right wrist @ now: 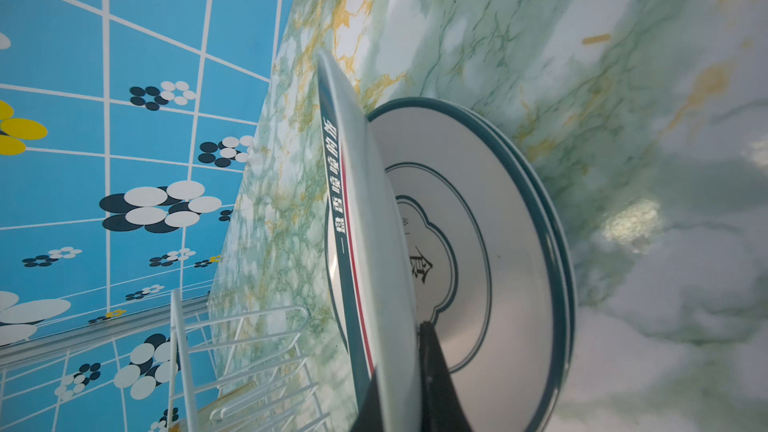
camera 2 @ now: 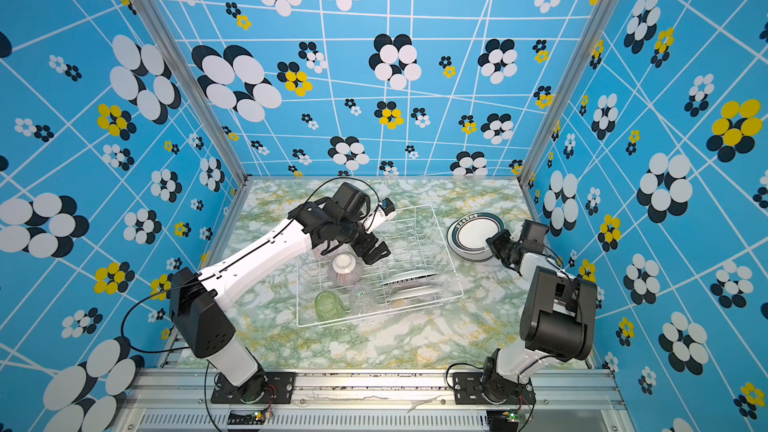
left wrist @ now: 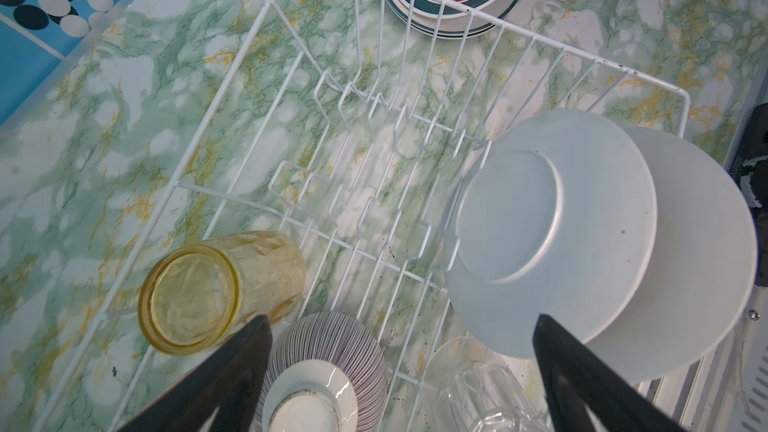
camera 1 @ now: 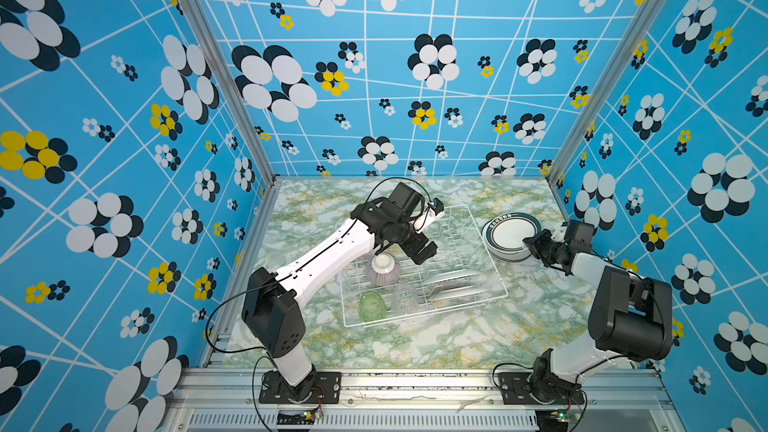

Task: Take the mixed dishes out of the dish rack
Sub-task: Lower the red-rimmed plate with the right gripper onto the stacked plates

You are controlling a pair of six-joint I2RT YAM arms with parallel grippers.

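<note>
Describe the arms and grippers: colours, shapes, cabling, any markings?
Both alike: left arm and right arm have white link shells, bulky black joint housings and black bolted base plates. Thin black cables loop outside the joints. The left gripper and right gripper are black, with tapering pointed fingers. No readable markings.

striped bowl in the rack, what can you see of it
The striped bowl sits upside down in the open half of the dish rack. Its outside carries fine pink-purple stripes; the upturned foot ring and base are glossy white, ceramic by the look. It rests on the rack wires, a yellow tumbler lying close beside it. The left gripper hovers above with open jaws, not touching it.
</note>
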